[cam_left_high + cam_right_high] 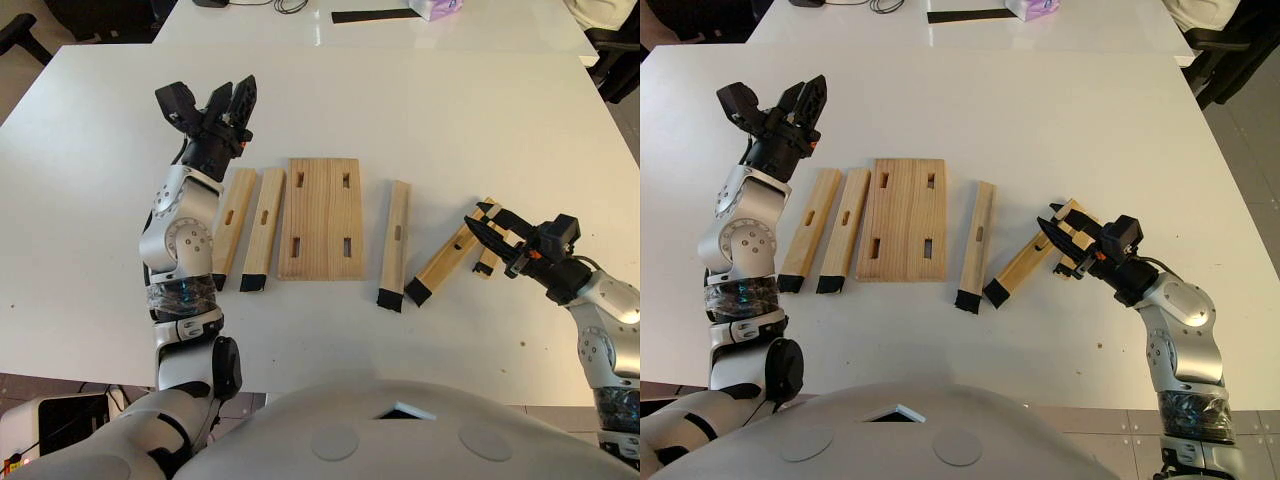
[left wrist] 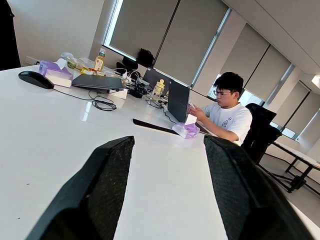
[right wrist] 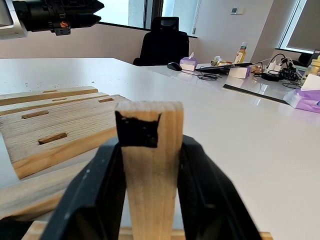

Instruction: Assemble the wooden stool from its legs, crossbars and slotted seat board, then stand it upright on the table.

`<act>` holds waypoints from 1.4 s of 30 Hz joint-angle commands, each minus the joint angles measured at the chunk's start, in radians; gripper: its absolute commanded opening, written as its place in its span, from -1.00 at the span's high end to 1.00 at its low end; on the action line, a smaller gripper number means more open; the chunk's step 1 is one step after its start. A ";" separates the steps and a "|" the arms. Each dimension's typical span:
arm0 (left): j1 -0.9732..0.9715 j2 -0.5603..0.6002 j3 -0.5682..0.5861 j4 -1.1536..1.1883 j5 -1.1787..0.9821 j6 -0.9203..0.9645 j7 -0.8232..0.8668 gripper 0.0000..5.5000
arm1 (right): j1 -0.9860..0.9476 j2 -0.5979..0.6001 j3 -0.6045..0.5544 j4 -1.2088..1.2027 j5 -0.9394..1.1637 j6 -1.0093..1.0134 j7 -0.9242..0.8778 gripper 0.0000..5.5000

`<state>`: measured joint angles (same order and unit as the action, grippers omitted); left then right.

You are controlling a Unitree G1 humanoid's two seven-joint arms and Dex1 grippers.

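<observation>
The slotted seat board (image 1: 320, 218) lies flat mid-table. Two legs (image 1: 233, 228) (image 1: 264, 228) lie side by side on its left, and a third leg (image 1: 395, 243) lies on its right. A fourth leg (image 1: 445, 262) with a black end lies diagonally further right. My right gripper (image 1: 492, 232) is shut over its far end, and in the right wrist view its fingers (image 3: 100, 175) press both sides of a short crossbar piece. The crossbar piece (image 1: 490, 263) is held upright in that hand. My left gripper (image 1: 215, 105) hangs open and empty above the table, beyond the left legs.
The white table (image 1: 450, 110) has free room behind and to the left of the parts. Its front edge runs close below the leg ends. A second table behind carries a black strip (image 1: 375, 15) and a tissue box (image 1: 437, 8). Chairs stand at the far corners.
</observation>
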<state>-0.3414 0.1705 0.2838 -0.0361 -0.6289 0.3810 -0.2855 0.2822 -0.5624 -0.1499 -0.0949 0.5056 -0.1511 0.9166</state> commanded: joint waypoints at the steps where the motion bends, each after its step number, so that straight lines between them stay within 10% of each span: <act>1: 0.003 -0.001 -0.004 -0.009 -0.005 0.009 -0.004 0.06 | 0.098 -0.023 0.072 0.097 -0.106 0.080 0.005 0.53; 12: 0.008 -0.004 0.000 -0.010 -0.004 0.001 -0.007 0.06 | 0.071 -0.040 0.077 0.112 -0.089 0.095 -0.017 0.53; 23: 0.047 -0.014 0.025 -0.034 -0.009 -0.035 -0.010 0.06 | -0.011 -0.082 0.004 -0.040 -0.023 0.251 -0.043 -0.09; 32: 0.119 -0.034 0.042 -0.103 -0.021 -0.056 0.004 0.06 | -0.017 -0.249 -0.106 -0.113 0.055 0.381 0.103 -0.09; 42: 0.167 -0.073 0.046 -0.136 -0.016 -0.105 0.037 0.06 | -0.501 -0.278 -0.092 -0.212 0.307 0.706 -0.050 -0.09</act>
<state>-0.1738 0.1037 0.3331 -0.1724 -0.6483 0.2876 -0.2600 -0.1453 -0.8758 -0.3207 -0.2882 0.8535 0.5260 0.9190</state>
